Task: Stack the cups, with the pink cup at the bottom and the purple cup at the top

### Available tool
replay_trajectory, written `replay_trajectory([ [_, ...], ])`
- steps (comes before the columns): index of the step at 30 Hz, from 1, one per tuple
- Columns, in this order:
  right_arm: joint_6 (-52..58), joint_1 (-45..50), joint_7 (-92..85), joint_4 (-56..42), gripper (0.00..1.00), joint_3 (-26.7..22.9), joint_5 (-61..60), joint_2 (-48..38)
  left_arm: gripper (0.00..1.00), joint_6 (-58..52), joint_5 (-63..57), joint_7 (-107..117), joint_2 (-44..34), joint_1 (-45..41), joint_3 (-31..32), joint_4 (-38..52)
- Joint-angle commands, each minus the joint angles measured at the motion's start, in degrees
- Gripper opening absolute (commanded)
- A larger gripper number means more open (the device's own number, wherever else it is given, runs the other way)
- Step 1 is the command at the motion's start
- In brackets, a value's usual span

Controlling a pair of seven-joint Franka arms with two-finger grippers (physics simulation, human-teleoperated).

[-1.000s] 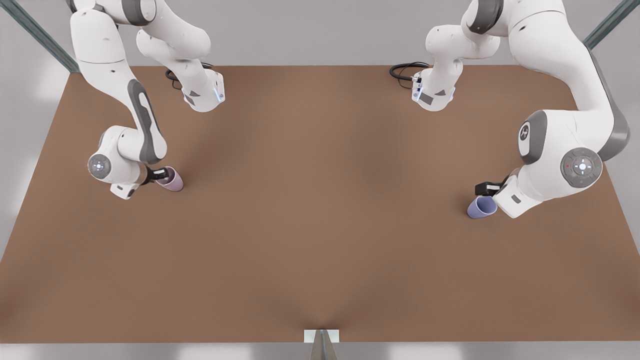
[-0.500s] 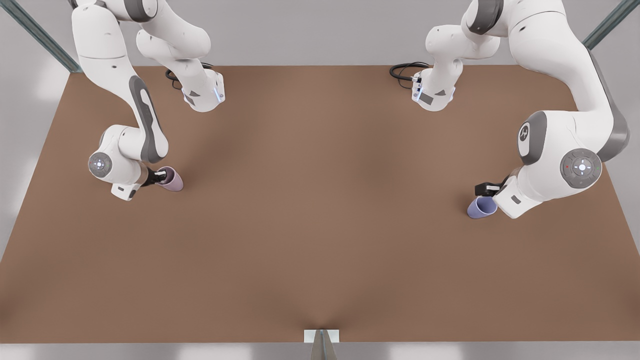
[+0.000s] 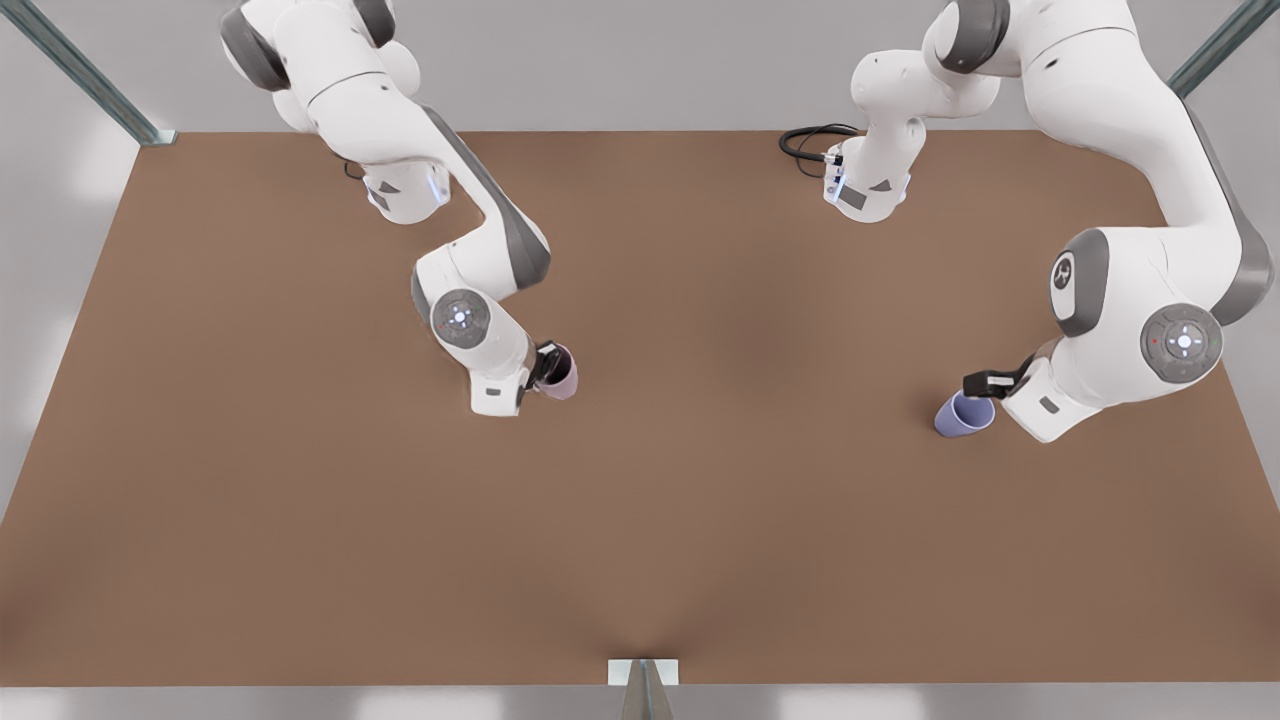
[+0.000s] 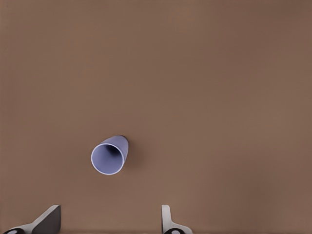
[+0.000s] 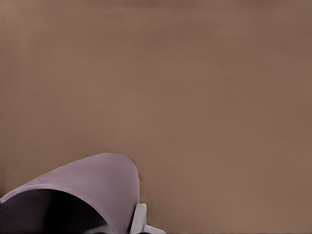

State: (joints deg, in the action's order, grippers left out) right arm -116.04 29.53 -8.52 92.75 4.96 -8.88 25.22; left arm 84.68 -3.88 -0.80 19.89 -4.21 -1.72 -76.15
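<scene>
The pink cup (image 3: 560, 377) is held just left of the table's middle in the front view, with my right gripper (image 3: 547, 363) shut on its rim. In the right wrist view the pink cup (image 5: 83, 187) looms close, one fingertip (image 5: 139, 218) pressed against its wall. The purple cup (image 3: 963, 413) stands upright on the table at the front view's right. My left gripper (image 3: 985, 383) hangs above it, open and apart from it. In the left wrist view the purple cup (image 4: 109, 155) sits mouth-up beyond the spread fingertips (image 4: 50, 218).
The brown table (image 3: 700, 520) stretches wide between the two cups. Both arm bases (image 3: 868, 190) and black cables (image 3: 805, 145) stand at the far edge. A small white bracket (image 3: 643, 672) sits at the near edge.
My right arm has swung from the front view's left toward the middle, carrying the pink cup with it. My left gripper has drifted slightly right, away from the purple cup, which stayed put.
</scene>
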Motion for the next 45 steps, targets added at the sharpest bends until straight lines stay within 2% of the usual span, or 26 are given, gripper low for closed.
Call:
replay_trajectory([
  [1, 5.83, 3.87, 54.3, -8.63, 0.21, 0.14, -1.57, 6.07, 1.0, 0.14, 0.01, -0.52, -0.02, -0.01, -0.04, 0.04],
  [4, 5.74, 10.46, 65.38, -21.81, 0.21, -0.03, -3.42, 15.38, 1.0, 0.31, 0.1, -0.52, 0.68, 0.08, -0.39, 0.22],
  [7, 5.74, 12.48, 73.03, -36.85, 0.21, -0.21, -3.16, 26.55, 1.0, 0.4, 0.19, -0.6, 1.03, 0.43, -0.39, 0.22],
  [12, 5.56, 12.66, 74.79, -42.65, 0.21, -2.05, -3.07, 32.0, 1.0, 7.51, 6.43, -6.57, 4.46, 6.23, -3.38, -2.5],
  [15, 5.56, 13.45, 76.02, -42.3, 0.21, -3.55, -2.98, 32.09, 1.0, 10.94, 6.52, -10.62, 5.95, 8.25, -4.17, -4.88],
  [17, 5.65, 13.45, 76.11, -42.21, 0.21, -3.64, -2.98, 32.09, 1.0, 23.15, 7.13, -15.89, 4.37, 8.6, -5.32, -15.85],
  [24, 4.86, 16.0, 77.25, -42.48, 0.21, -5.83, -3.07, 34.46, 1.0, 39.68, 7.13, -21.26, 3.23, 8.6, -6.28, -29.92],
  [25, 4.86, 16.0, 77.25, -42.48, 0.32, -5.83, -3.16, 34.46, 1.0, 43.71, 7.13, -23.18, 2.35, 8.6, -6.28, -33.43],
  [37, 3.8, 16.0, 77.08, -42.21, 0.32, -5.92, -3.16, 35.08, 1.0, 44.78, 7.74, -27.41, 4.63, 9.39, -8.13, -36.17],
  [41, 4.16, 16.0, 77.17, -42.21, 0.36, -6.01, -3.16, 34.9, 1.0, 44.7, 11.35, -27.32, 5.78, 9.39, -7.78, -37.31],
  [42, 4.42, 16.18, 77.25, -42.04, 0.42, -6.01, -3.24, 34.9, 0.93, 44.61, 11.52, -27.32, 6.04, 9.3, -7.6, -37.31],
  [43, 4.95, 16.35, 77.25, -42.04, 0.54, -6.1, -3.24, 34.9, 0.7, 44.7, 11.53, -27.32, 6.22, 9.31, -7.6, -37.31],
  [44, 4.95, 16.35, 77.34, -41.95, 0.62, -6.1, -3.24, 34.9, 0.56, 44.7, 11.61, -27.32, 6.3, 9.3, -7.51, -37.31],
  [45, 5.04, 16.35, 77.34, -41.95, 0.64, -6.01, -3.24, 34.81, 0.47, 44.61, 11.53, -27.32, 6.57, 9.39, -7.51, -37.31],
])
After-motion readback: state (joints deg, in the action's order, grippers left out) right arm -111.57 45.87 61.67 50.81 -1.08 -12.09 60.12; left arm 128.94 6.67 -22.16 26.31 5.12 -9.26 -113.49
